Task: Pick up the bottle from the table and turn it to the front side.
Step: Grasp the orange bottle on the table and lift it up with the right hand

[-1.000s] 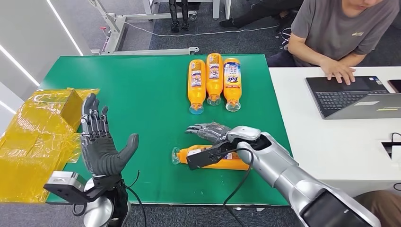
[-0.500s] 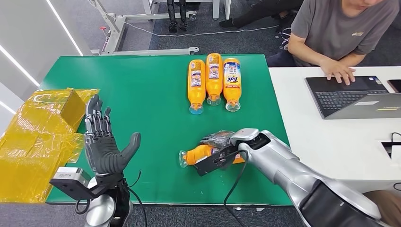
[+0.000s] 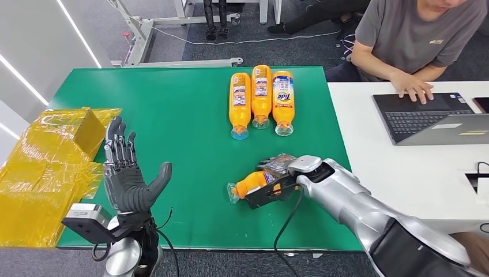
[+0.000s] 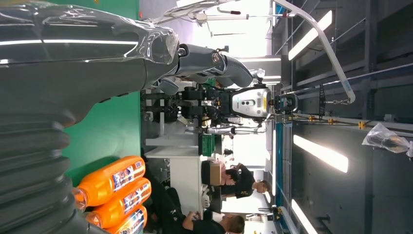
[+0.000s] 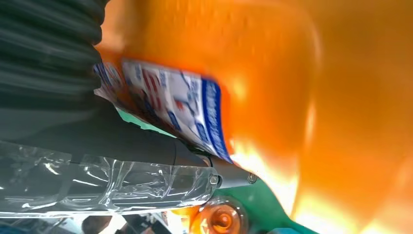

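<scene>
An orange bottle [image 3: 252, 183] with a clear cap lies slanted at the near right of the green table [image 3: 173, 115], cap end toward the left. My right hand [image 3: 279, 166] is open against its body, fingers beside the label. In the right wrist view the orange bottle [image 5: 302, 97] and its blue-and-white label [image 5: 170, 107] press against my right hand [image 5: 92, 146]. My left hand [image 3: 124, 173] stands upright over the near left of the table, fingers spread, holding nothing. The left wrist view looks past my left hand [image 4: 73, 58].
Three orange bottles [image 3: 261, 95] lie side by side at the back of the table, also in the left wrist view as bottles [image 4: 114, 187]. A yellow wrapped box [image 3: 52, 167] sits at the left edge. A person [image 3: 415, 34] types on a laptop [image 3: 427, 118] on the white table [image 3: 403, 179].
My right hand came down from above the bottle, still open, and turned it, with the cap end swinging round. The left hand barely moved.
</scene>
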`<state>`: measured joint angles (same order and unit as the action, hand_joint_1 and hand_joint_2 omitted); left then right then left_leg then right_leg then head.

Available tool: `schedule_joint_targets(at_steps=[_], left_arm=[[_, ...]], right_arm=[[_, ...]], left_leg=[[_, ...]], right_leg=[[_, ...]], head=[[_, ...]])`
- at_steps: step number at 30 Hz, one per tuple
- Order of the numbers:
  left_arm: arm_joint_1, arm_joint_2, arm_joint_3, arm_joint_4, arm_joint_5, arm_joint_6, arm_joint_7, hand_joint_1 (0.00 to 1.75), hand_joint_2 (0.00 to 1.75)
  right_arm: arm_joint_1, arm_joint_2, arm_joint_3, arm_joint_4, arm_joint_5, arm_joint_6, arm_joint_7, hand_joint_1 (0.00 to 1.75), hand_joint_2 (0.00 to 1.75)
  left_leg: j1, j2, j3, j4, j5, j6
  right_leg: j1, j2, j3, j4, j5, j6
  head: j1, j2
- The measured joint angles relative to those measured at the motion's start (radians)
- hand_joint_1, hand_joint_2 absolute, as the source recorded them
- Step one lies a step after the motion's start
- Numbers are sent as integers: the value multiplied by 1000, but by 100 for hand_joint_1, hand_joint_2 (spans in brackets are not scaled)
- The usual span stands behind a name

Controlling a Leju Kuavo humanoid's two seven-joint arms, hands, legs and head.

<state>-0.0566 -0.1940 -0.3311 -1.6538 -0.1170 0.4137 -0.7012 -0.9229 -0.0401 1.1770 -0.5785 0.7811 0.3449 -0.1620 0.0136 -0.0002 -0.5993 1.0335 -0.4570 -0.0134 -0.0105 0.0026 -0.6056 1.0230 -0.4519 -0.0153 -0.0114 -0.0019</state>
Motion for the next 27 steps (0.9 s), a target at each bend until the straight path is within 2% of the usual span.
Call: schedule_joint_targets(at_steps=[8,15,23,25,27], left_arm=[[3,0,0,0,-4,3,2,0,175],[4,0,0,0,-6,-2,14,0,175],[19,0,0,0,-9,-23,19,0,175],[19,0,0,0,-10,-27,19,0,175],[19,0,0,0,-10,-31,19,0,175]], right_arm=[[2,-27,1,-9,37,-50,80,0,175],[14,-72,-1,-41,60,-73,144,0,175],[41,-130,-33,-75,79,-71,171,0,175],[49,-140,-46,-78,85,-70,179,72,175],[58,-147,-60,-79,93,-75,185,152,175]], left_leg=[[0,0,0,0,0,0],[0,0,0,0,0,0],[0,0,2,0,0,0],[0,0,3,0,0,1],[0,0,5,0,-1,1]], right_leg=[[0,0,0,0,0,0],[0,0,0,0,0,0],[0,0,3,-1,0,0],[0,0,4,-1,0,0],[0,0,5,-1,0,0]], head=[[0,0],[0,0],[0,0],[0,0],[0,0]])
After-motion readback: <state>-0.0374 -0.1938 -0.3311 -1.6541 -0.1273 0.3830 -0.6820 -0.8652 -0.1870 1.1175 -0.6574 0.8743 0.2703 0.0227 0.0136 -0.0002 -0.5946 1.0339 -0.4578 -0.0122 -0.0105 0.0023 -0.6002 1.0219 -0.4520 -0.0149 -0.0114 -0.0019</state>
